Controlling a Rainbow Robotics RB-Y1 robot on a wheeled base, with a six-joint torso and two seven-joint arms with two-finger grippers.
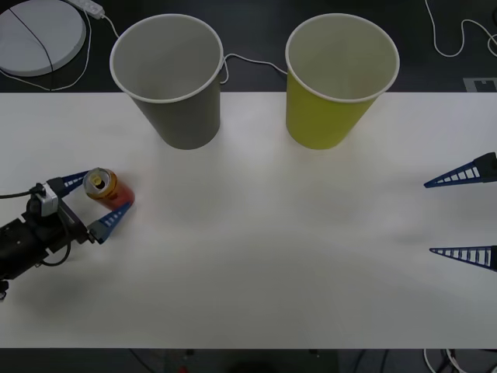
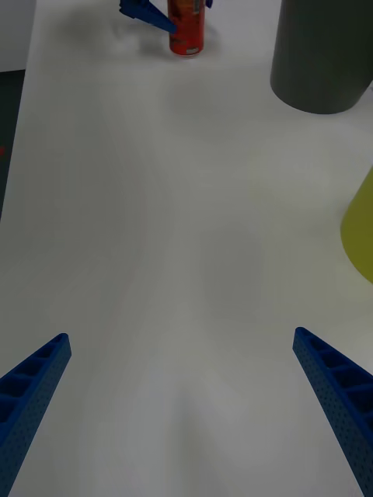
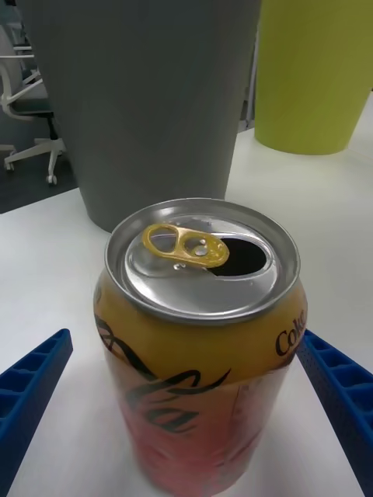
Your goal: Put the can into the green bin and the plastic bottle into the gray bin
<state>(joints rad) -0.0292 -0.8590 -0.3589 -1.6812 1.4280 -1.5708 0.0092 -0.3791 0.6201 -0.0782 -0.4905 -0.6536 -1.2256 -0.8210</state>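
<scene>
Red-orange can [image 1: 108, 186]; gray bin [image 1: 172, 78]; yellow-green bin [image 1: 335, 80]; white table [image 1: 264, 256].

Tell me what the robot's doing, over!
Left gripper open around the can, fingers either side, not squeezing yet. Right gripper open, idle at the table's right edge. Green bin and gray bin upright, nothing blocking.

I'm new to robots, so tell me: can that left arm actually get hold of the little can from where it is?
Probably yes. The left gripper is open with a blue finger on each side of the upright can, and nothing lies between them.
</scene>
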